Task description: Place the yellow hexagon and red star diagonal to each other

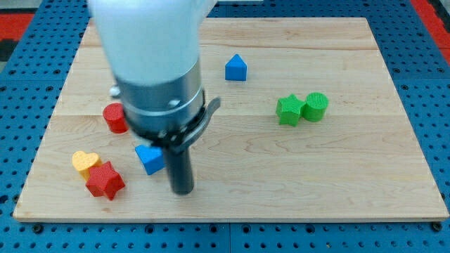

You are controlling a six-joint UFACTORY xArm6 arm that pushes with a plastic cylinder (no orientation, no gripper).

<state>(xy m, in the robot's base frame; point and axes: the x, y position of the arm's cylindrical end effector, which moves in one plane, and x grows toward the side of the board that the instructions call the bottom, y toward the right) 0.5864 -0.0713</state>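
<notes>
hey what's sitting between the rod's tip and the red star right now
In the camera view, bare board mostly; a blue block sits just above that line, left of my tip. The red star touches a yellow heart.

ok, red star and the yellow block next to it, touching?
Touching. The camera view shows the red star pressed against the lower right edge of the yellow heart-shaped block, with no board visible between them. My tip stands apart, to the view's right.
</notes>
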